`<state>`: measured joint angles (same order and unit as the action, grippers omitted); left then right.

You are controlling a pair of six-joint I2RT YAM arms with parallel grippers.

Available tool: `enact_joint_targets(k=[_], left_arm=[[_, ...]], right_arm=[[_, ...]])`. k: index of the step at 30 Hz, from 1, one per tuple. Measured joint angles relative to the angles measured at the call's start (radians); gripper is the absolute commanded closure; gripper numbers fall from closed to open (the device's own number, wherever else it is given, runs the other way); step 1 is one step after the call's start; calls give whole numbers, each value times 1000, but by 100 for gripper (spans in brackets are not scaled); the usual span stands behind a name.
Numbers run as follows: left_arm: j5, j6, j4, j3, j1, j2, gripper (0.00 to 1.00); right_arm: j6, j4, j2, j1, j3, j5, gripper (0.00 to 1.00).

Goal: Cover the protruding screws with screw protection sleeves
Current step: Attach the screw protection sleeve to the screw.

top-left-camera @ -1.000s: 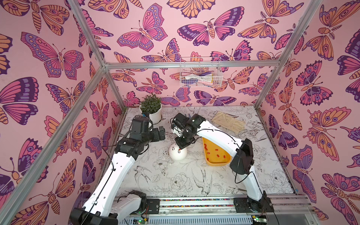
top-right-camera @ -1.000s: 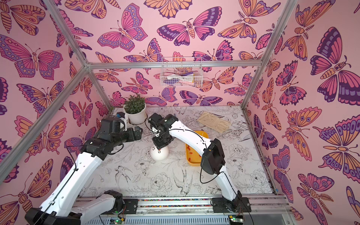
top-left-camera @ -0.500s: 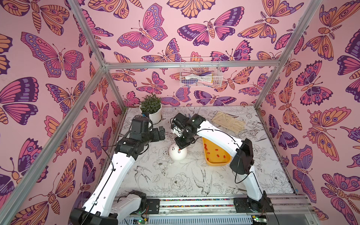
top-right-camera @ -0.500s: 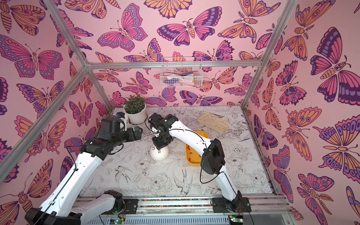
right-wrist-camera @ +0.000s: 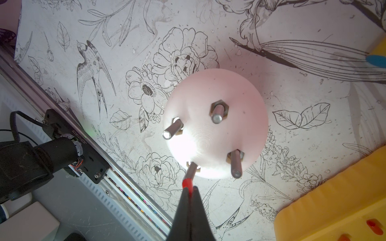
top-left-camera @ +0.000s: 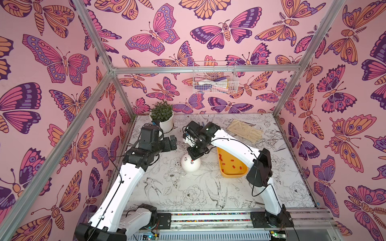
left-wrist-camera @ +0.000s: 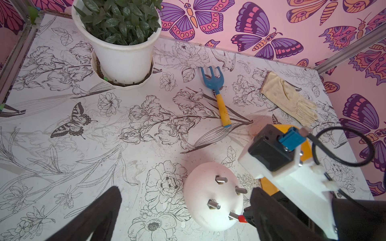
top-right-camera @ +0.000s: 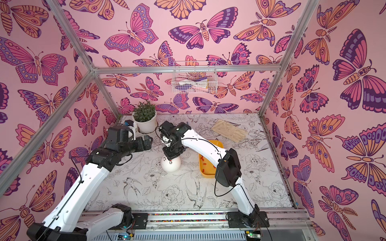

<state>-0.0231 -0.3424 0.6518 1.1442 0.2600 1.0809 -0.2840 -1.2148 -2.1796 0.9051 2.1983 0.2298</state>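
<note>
Screw protection sleeve (right-wrist-camera: 186, 183), a small red cap, is pinched at the very tips of the right gripper (right-wrist-camera: 189, 191), whose jaws we see closed hard on it. Its free end meets the tip of the nearest of the protruding screws (right-wrist-camera: 193, 169); how far on it sits we cannot tell. The other three studs stand bare just beyond the fingertips, all four rising from a white dome (right-wrist-camera: 215, 125) that lies directly under this gripper in both top views. Just beside the dome, beneath the right arm, a yellow tray (top-left-camera: 224, 173) holds loose sleeves (top-left-camera: 231, 160) of the same red. On the dome's far side from the tray, the left gripper (top-left-camera: 173, 142) hovers near but apart, its jaws spread wide and holding nothing. Farther off from both grippers we see a potted plant (left-wrist-camera: 123, 52), a blue hand rake (left-wrist-camera: 217, 94) and a pale glove (left-wrist-camera: 290, 100).
</note>
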Motion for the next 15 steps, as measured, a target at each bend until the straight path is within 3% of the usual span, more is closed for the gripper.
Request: enact_joint_targets(k=[15], left_arm=[[-8, -4, 0, 0, -6, 0, 1]], right_arm=[[0, -8, -21, 1, 24, 11, 98]])
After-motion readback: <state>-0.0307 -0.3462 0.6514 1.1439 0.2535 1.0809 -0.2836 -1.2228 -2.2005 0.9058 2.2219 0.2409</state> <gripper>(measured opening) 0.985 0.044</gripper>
